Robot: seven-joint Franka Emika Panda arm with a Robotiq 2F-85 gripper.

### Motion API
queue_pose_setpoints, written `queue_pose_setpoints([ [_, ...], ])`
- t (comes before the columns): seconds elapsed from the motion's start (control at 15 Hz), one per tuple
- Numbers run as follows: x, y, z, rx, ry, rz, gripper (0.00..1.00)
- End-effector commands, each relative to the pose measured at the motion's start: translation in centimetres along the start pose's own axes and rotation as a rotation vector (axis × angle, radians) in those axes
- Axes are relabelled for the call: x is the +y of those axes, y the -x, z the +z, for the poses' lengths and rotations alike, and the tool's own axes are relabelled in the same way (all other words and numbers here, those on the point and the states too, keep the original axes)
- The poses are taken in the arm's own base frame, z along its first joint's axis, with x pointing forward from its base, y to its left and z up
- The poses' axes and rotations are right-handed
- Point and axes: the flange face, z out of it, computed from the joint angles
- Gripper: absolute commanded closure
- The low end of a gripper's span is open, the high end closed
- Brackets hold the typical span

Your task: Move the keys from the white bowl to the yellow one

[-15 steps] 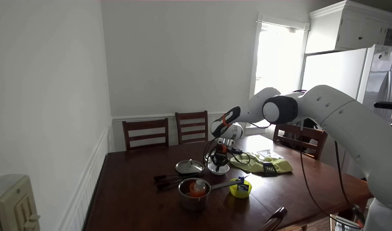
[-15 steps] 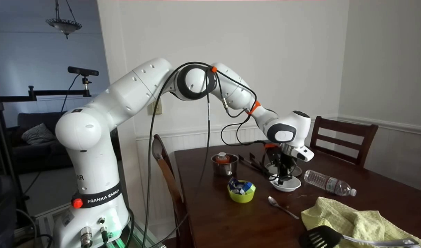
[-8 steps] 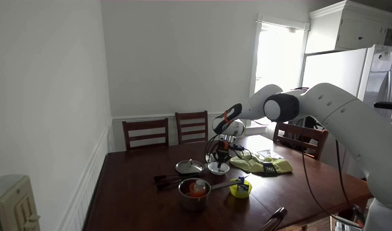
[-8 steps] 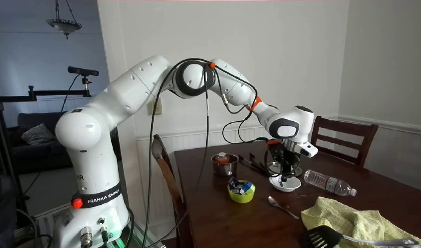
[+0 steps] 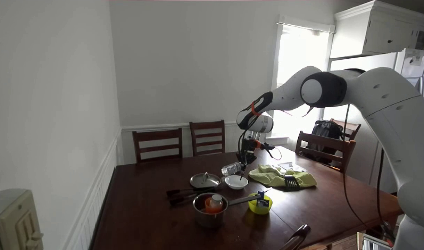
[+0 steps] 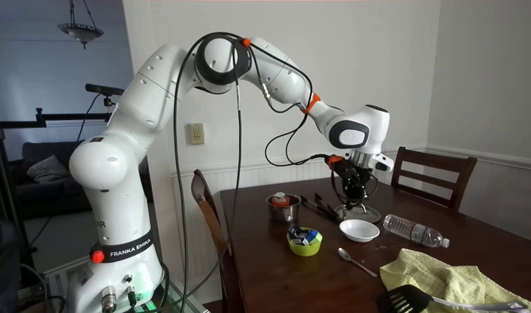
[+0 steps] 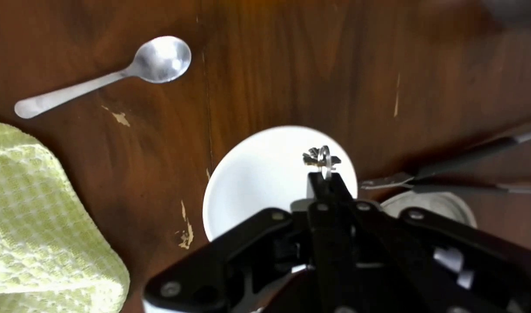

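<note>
The white bowl (image 6: 360, 234) stands on the table in both exterior views and shows below the jaws in the wrist view (image 7: 252, 182). My gripper (image 7: 326, 180) is shut on the ring of the keys (image 7: 322, 158), which stick out past the fingertips over the bowl's inside. In an exterior view the gripper (image 5: 244, 166) is raised above the white bowl, with a small dark piece hanging below it. The yellow bowl (image 6: 304, 249) stands nearer the robot's base and holds blue and white packets; it also shows in an exterior view (image 5: 258, 209).
A metal pot (image 5: 210, 218) with orange contents has its handle reaching toward the yellow bowl. A metal lid (image 5: 201, 181), tongs (image 5: 189, 191), a plastic bottle (image 6: 415, 230), a spoon (image 6: 356, 262), a yellow-green cloth (image 6: 439, 271) and a black spatula (image 6: 406, 299) lie around the bowls.
My gripper has risen from inside the white bowl to above it, with the keys in its jaws. The arm's elbow has lifted. The bowls have stayed in place.
</note>
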Motion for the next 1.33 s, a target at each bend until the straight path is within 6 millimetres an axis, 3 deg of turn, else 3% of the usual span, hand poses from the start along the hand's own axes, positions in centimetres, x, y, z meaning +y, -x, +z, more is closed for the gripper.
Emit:
queue_pose_setpoints([
  [0.0,-1.2,6.2,-1.4,-0.105,-0.006,-0.176,0.99],
  [0.2,-2.3,9.2,-1.1,-0.143,0.002,-0.302,0.99],
  [0.53,-4.6,11.5,0.6,-0.137,-0.012,-0.336,0.99],
  [0.8,-5.4,12.2,1.8,-0.153,0.017,-0.334,0.99],
  [1.27,-4.0,12.4,2.2,-0.134,0.047,-0.273,0.99],
])
